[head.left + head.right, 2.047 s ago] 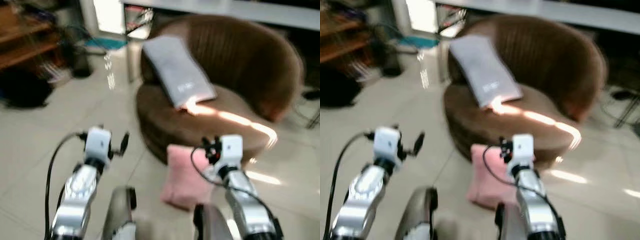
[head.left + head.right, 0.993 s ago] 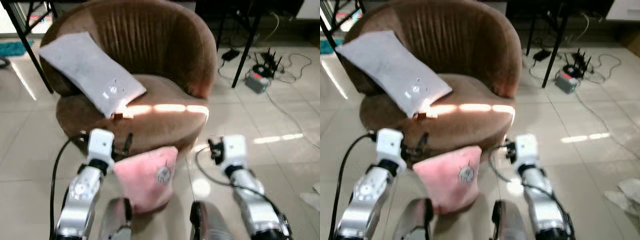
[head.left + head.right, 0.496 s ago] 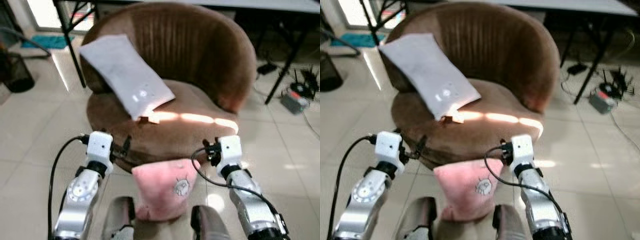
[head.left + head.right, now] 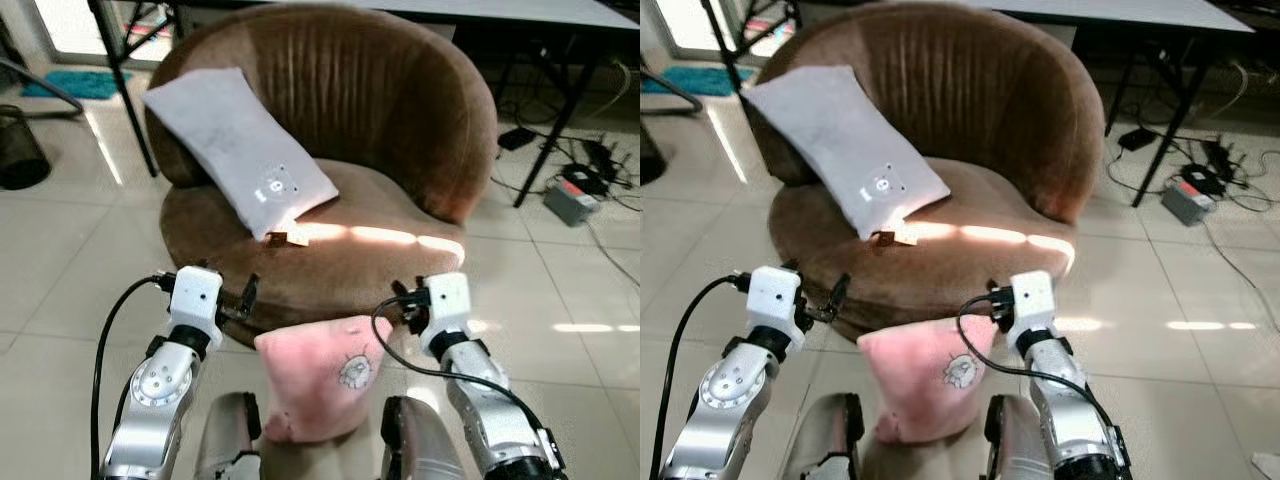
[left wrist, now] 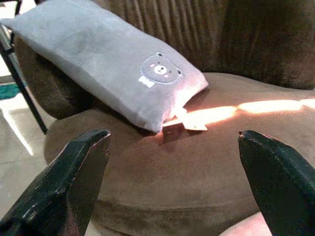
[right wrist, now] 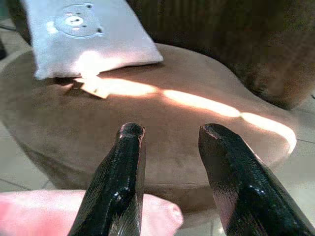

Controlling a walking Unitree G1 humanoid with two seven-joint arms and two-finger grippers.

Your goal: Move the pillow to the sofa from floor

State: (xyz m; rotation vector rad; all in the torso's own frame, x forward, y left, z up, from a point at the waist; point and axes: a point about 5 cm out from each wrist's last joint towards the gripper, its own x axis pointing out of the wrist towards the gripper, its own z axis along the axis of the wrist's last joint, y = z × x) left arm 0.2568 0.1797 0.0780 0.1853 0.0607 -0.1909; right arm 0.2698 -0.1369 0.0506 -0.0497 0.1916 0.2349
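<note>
Standing just in front of the brown sofa (image 4: 330,130), the robot is holding both arms out over the pink pillow (image 4: 320,375), which is lying on the floor (image 4: 60,290), leaning against the sofa's base between the two arms. The left gripper (image 5: 172,187) is spread wide, and the right gripper (image 6: 170,172) is parted too, neither one grasping anything. The pillow's corner is sitting just below the right fingers (image 6: 123,172), not between them.

To do this step well, both grippers probably need lowering to the pillow's two sides, pinching the soft fabric near opposite edges so it is not sagging or slipping when lifted over the seat rim.

A grey pillow (image 4: 235,150) is already leaning against the sofa's back on the robot's left, so the sunlit open part of the seat looks the better landing spot. Behind, black table legs (image 4: 545,140) are standing on the pale tiles, with cables (image 4: 600,165) trailing nearby.
</note>
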